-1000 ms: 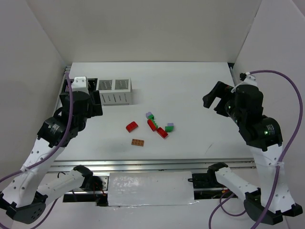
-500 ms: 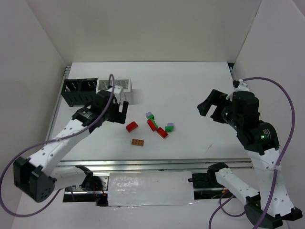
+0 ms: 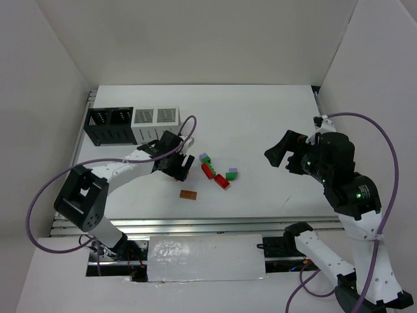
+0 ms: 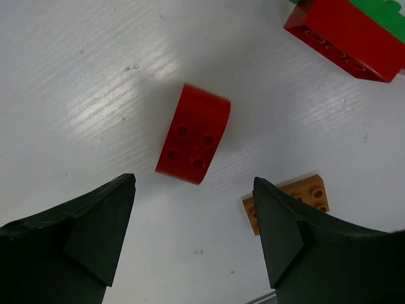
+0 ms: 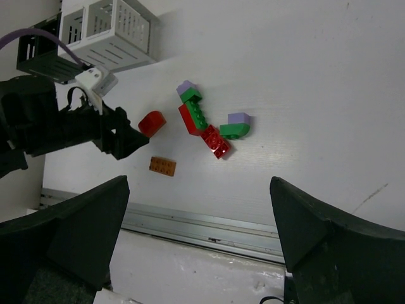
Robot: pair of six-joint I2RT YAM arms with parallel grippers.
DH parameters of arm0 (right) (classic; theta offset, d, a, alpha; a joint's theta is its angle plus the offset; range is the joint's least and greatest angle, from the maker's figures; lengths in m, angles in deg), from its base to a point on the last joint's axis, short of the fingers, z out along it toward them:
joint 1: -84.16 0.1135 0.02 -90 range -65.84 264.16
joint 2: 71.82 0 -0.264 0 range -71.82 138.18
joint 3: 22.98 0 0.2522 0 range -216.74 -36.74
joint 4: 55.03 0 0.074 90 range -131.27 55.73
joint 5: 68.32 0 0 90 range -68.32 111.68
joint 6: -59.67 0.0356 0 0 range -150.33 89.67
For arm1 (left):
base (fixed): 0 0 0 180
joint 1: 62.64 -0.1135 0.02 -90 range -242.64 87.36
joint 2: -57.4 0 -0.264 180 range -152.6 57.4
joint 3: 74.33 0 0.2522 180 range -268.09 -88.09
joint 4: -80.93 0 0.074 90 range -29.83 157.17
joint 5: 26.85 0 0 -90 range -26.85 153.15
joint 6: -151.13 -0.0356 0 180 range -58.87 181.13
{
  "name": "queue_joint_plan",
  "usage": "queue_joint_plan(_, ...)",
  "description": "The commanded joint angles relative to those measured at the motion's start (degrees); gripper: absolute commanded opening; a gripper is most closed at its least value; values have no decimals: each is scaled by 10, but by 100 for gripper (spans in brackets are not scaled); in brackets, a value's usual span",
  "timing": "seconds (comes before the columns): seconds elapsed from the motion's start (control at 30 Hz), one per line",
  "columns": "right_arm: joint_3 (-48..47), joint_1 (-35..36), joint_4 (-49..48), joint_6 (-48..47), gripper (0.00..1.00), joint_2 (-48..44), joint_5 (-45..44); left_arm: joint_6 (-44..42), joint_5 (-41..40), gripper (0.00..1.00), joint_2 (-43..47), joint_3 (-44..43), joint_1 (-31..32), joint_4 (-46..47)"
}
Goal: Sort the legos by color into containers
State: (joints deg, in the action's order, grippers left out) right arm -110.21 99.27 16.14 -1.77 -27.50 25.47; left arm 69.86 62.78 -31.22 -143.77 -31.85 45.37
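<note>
A red curved lego point(image 4: 193, 142) lies flat on the white table, just ahead of my left gripper point(image 4: 193, 237), whose jaws stand open with nothing between them. The orange-brown plate point(image 4: 297, 196) lies partly behind its right finger point(image 4: 291, 240). In the top view the left gripper point(image 3: 180, 167) covers that red lego. To its right sits a cluster of red point(image 3: 222, 181), green point(image 3: 231, 176) and lavender point(image 3: 204, 157) legos. The white containers point(image 3: 156, 117) and the black one point(image 3: 109, 125) stand at the back left. My right gripper point(image 3: 281, 154) hangs open above the table's right side.
A metal rail point(image 5: 209, 225) runs along the table's near edge. White walls enclose the table at the back and on both sides. The left arm's purple cable point(image 3: 189, 127) loops above the gripper, close to the white containers.
The left arm swung from beside the containers out and down to the red curved lego. The right gripper drifted slightly left and lower, still open.
</note>
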Motion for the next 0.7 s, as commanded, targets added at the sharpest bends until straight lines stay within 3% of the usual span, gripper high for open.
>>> queue_joint_plan(0.0,7,-3,-27,-17,99,0,15,-21,6,86,-31,-37,2,29)
queue_joint_plan(0.13,-2,-2,-24,-32,100,6,3,-24,6,78,-78,-57,2,27)
queue_joint_plan(0.43,-18,-2,-21,-54,100,24,-4,-22,6,72,-105,-51,2,38)
queue_joint_plan(0.53,-16,-1,-27,-56,100,30,-1,-21,6,55,-103,-51,2,39)
queue_joint_plan(0.57,-17,-2,-28,-56,100,31,-1,-21,6,42,-98,-52,2,38)
queue_joint_plan(0.67,-19,-1,-32,-58,100,38,4,-24,6,34,-96,-56,2,33)
